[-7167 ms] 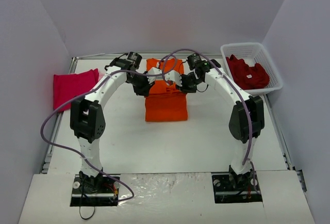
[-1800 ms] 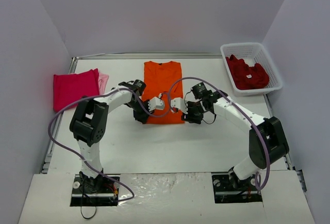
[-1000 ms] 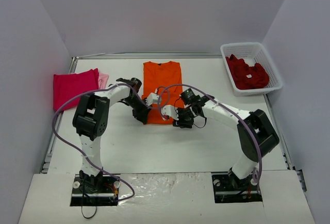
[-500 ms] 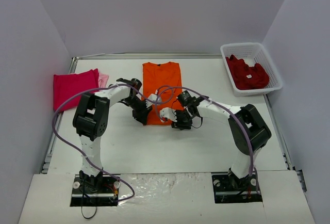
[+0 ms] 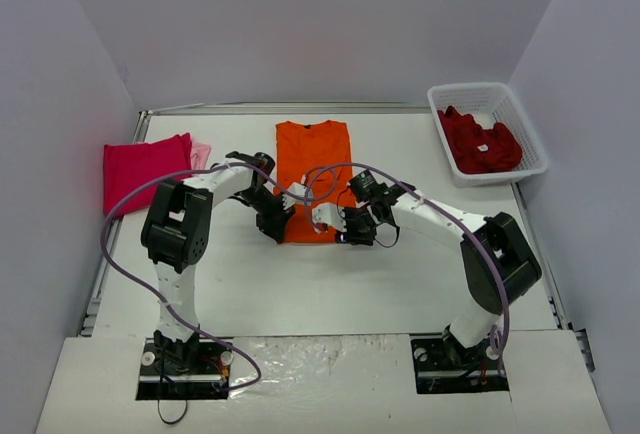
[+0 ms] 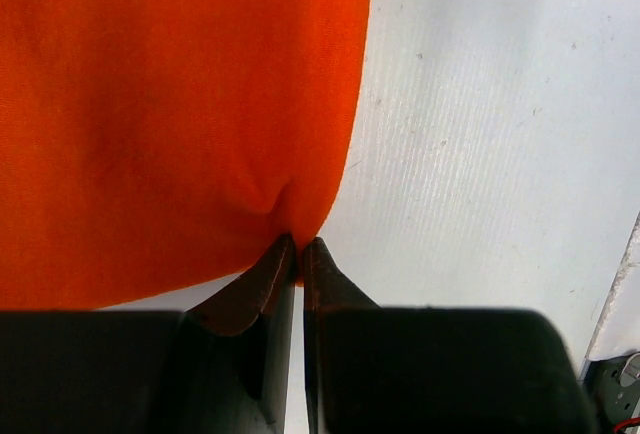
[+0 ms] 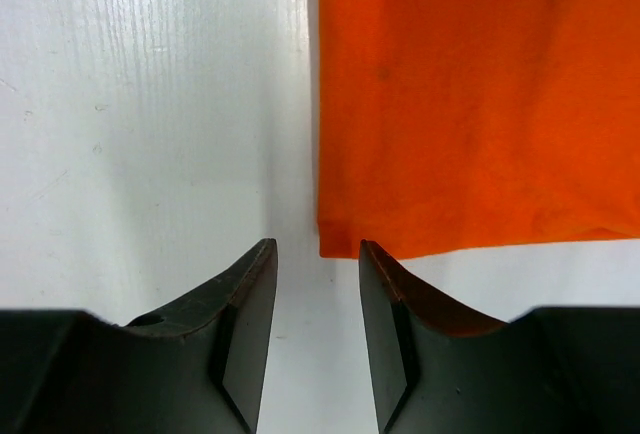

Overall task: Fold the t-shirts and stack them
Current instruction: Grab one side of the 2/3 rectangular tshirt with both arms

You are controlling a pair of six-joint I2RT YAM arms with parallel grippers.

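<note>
I clamp my left pincer (image 6: 298, 249) on the shirt's (image 6: 170, 104) seven-o'clock corner; my right pincer (image 7: 315, 254) hovers apart at five o'clock, ready to fold.

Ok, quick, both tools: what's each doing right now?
Left tool: closed, pinching a corner of the orange shirt.
Right tool: open, holding nothing, at the shirt's other near corner.

We see bare table (image 5: 330, 284) between the arm bases and the orange t-shirt (image 5: 313, 154). The left gripper (image 5: 296, 194) and right gripper (image 5: 324, 217) crowd its near hem. The magenta-pink t-shirt (image 5: 145, 169) blocks the left edge, and the white basket (image 5: 470, 88) blocks the far right corner.
</note>
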